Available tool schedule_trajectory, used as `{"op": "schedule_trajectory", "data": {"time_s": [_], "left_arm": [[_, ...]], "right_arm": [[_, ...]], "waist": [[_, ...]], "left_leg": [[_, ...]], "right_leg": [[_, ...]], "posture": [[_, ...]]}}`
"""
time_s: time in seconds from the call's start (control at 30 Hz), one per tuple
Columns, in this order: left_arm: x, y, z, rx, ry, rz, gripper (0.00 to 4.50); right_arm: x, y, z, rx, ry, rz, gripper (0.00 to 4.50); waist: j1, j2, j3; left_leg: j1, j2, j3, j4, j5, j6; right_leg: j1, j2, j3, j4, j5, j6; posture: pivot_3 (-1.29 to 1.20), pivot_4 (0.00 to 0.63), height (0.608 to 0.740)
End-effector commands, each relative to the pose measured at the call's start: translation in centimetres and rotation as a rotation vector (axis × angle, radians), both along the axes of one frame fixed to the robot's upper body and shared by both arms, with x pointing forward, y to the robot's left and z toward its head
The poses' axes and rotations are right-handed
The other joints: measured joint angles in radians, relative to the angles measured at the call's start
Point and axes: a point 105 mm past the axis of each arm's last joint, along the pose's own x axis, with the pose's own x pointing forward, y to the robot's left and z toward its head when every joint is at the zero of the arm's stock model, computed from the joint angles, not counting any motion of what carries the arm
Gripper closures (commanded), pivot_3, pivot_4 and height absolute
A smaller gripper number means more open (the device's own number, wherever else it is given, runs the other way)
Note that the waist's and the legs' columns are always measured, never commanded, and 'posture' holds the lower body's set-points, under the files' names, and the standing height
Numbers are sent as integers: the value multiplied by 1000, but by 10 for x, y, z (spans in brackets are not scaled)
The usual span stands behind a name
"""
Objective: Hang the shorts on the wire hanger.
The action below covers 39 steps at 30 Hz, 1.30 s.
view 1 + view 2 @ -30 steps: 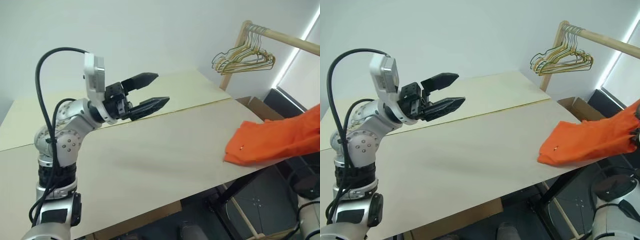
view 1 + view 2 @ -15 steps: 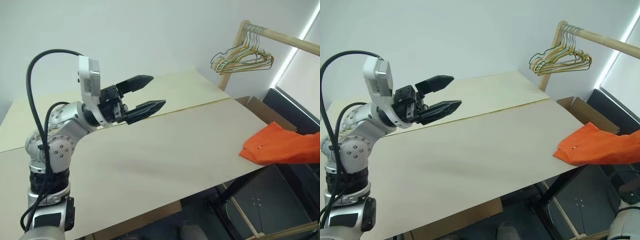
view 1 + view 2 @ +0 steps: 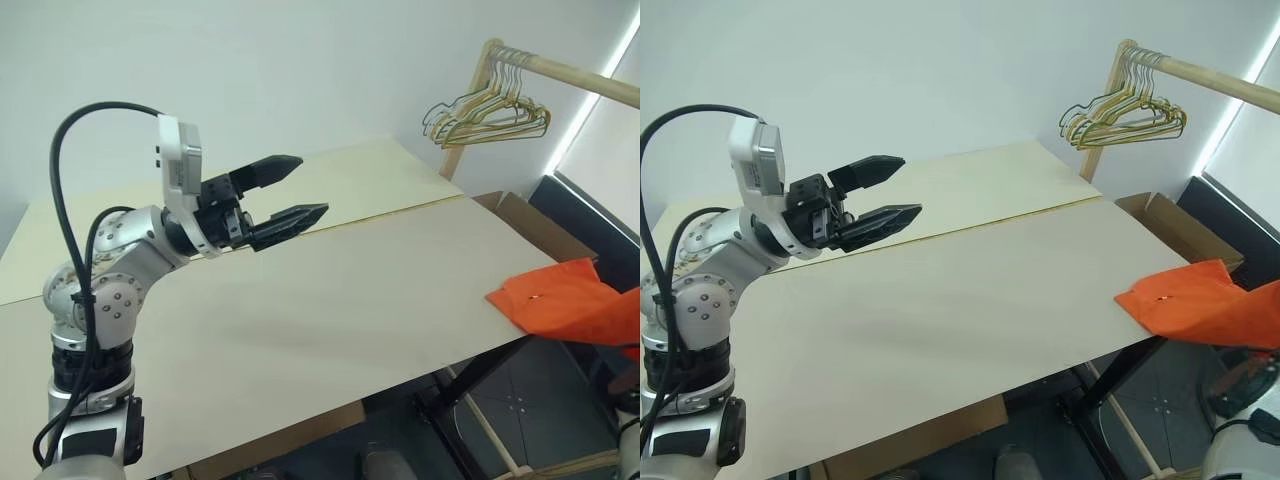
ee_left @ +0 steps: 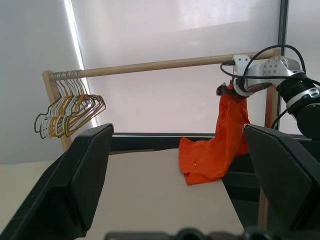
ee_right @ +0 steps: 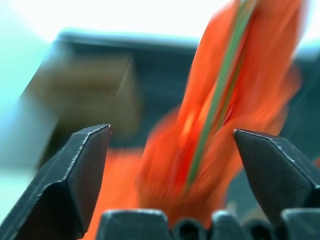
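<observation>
1. We've got the left gripper [image 3: 290, 188] raised above the pale bench [image 3: 330, 310], its two black jaws spread apart with nothing between them, pointing across toward the far right side.
2. Over at the bench's right edge, the shorts [image 3: 560, 305] lie with one bright orange end on the corner of the board while the rest drapes off the side.
3. From the left wrist view we see it better: the shorts [image 4: 220, 150] rise from the bench corner in a long orange strip up to the right gripper [image 4: 226, 90], which sits high beside the wooden rail [image 4: 165, 65].
4. In the right wrist view the right jaws stand wide apart, released, with orange cloth and a thin greenish line running up between them; that view is blurred, so we cannot tell what the line is or whether the fabric touches either jaw.
5. A small white speck shows on the cloth near the bench edge.
6. Back at the rail's far end, a bunch of gold and grey hangers [image 3: 490, 115] dangles together, well apart from the shorts.
7. A cardboard box [image 3: 530, 225] sits on the floor beyond the bench's right corner.
</observation>
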Motion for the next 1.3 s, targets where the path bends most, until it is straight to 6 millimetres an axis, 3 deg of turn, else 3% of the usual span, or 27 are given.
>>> {"op": "schedule_trajectory", "data": {"time_s": [0.03, 0.1, 0.17, 0.27, 0.33, 0.43, 0.5, 0.63, 0.77, 1.3], "left_arm": [[-1, 2, 8, 2, -57, 45, 0], [2, 4, 4, 15, -54, 88, 0], [3, 7, -2, 37, -57, 130, 0], [3, 15, -17, 79, -55, 214, 0], [2, 21, -29, 105, -49, 265, 0], [-1, 33, -51, 152, -40, 363, 0], [-4, 39, -62, 188, -20, 389, 0], [-25, 50, -83, 312, 45, 345, 0], [-35, 57, -85, 355, 67, 336, 0], [-54, 64, -89, 378, 104, 415, 0]], "right_arm": [[-5, 34, 63, -408, -94, -88, 34], [-1, 64, 82, -616, -128, -78, 34], [10, 93, 88, -726, -170, -1, 34], [43, 147, 82, -778, -250, 306, 34], [71, 195, 65, -736, -265, 667, 34], [89, 271, 22, -562, -265, 1236, 34], [85, 304, -1, -460, -219, 1528, 34], [57, 354, -45, -397, -30, 2034, 34], [49, 365, -62, -400, 77, 2227, 34], [46, 379, -83, -444, 131, 2371, 34]], "waist": [[-1, 0, 0], [-3, 0, 0], [-4, 0, 0], [-4, -1, 0], [0, -2, 1], [22, -5, 2], [50, -5, 3], [110, -7, 4], [153, -8, 5], [226, -8, 4]], "left_leg": [[0, 0, 0, 0, 0, -1], [1, 0, 2, 0, 1, -1], [4, 0, 3, -1, 1, -2], [7, 1, 5, -2, 1, -3], [10, 1, 6, -4, 1, -4], [16, 2, 7, -8, 2, -5], [15, 2, 7, -9, 2, -5], [13, 1, 7, -14, 2, -4], [10, 2, 3, -17, 1, -4], [2, 1, -6, -17, 1, -9]], "right_leg": [[0, 0, 0, 0, 0, 0], [0, 1, 2, 1, 0, 0], [1, 1, 4, 2, -1, 2], [2, 2, 6, 2, -1, 2], [3, 3, 7, 3, -1, 2], [3, 3, 7, 2, 0, -1], [1, 3, 6, 2, 3, -6], [-2, 1, 2, -3, 2, -8], [-2, 0, -5, -11, 1, -9], [-1, 0, -17, -14, 1, -10]], "posture": [[-62, 0, 740], [-54, 0, 740], [-41, 0, 740], [-7, 0, 740], [16, 0, 740], [57, 0, 740], [103, 0, 740], [172, 0, 740], [222, 0, 740], [325, 0, 740]]}}
